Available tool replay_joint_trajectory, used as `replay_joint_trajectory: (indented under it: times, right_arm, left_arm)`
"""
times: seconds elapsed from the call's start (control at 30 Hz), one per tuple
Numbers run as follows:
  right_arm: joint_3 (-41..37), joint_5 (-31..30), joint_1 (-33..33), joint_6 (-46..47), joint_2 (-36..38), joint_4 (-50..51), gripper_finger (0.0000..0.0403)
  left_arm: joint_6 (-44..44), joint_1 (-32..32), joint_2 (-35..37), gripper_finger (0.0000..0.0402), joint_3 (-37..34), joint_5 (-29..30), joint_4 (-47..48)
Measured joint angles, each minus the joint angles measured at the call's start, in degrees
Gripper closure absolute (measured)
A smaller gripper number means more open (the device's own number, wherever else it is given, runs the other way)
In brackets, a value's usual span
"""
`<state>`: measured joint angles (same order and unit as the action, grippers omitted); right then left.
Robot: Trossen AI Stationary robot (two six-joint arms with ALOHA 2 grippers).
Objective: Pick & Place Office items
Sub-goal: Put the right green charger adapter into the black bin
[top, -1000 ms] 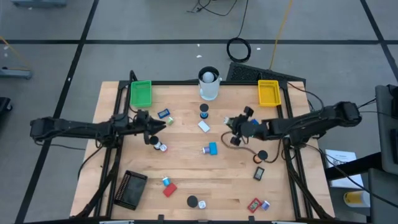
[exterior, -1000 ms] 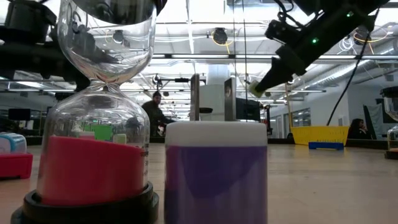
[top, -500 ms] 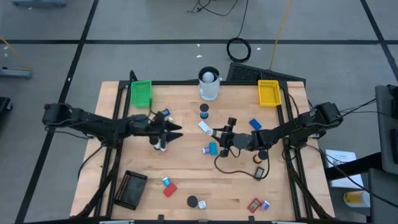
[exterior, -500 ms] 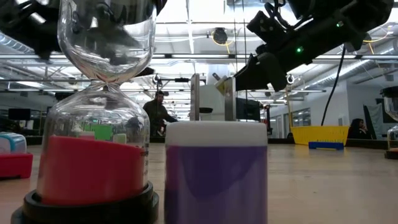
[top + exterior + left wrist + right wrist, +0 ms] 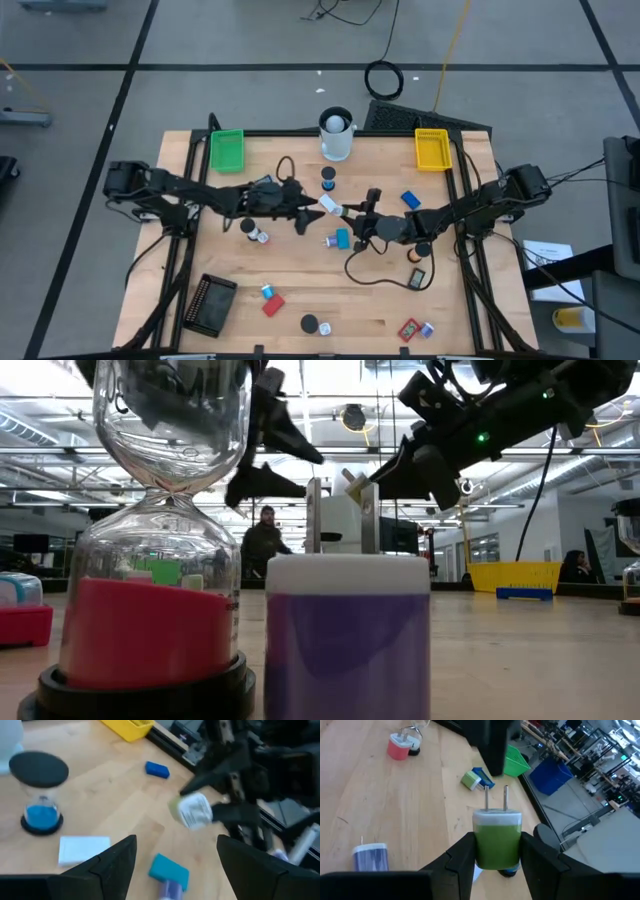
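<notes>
Green plug [image 5: 497, 841] sits clamped in the right gripper [image 5: 496, 851] mid-table, facing the wide-open left gripper [image 5: 172, 862]; likely a handover, needing closer approach.

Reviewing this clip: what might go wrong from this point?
1. The right hand holds the green plug above the table, prongs toward the open left hand. A release before the left hand closes would probably drop it.
2. The two hands stand close together, so a further advance might knock them together.
3. The blue hourglass stands close by and could be tipped.
</notes>
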<state>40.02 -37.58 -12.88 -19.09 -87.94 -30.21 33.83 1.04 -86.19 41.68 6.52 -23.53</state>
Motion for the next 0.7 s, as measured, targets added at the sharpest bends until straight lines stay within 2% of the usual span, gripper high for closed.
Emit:
replay_joint_trajectory:
  times: [0.17, 0.4, 0.7]
  right_arm:
    - [1.0, 0.1, 0.0, -1.5, 0.0, 0.4, 0.0275]
    - [1.6, -0.2, 0.0, -2.9, 0.0, 0.5, 0.0275]
    - [1.6, -0.2, 0.1, -3.1, 0.0, 0.0, 0.0275]
  left_arm:
    - [0.8, 0.5, -3.9, 0.0116, 4.9, -1.3, -0.4]
    - [1.0, 0.8, -7.9, 0.0116, 10.4, -1.1, 3.8]
    - [1.2, 1.2, -12.6, 0.0117, 13.6, -3.0, 4.1]
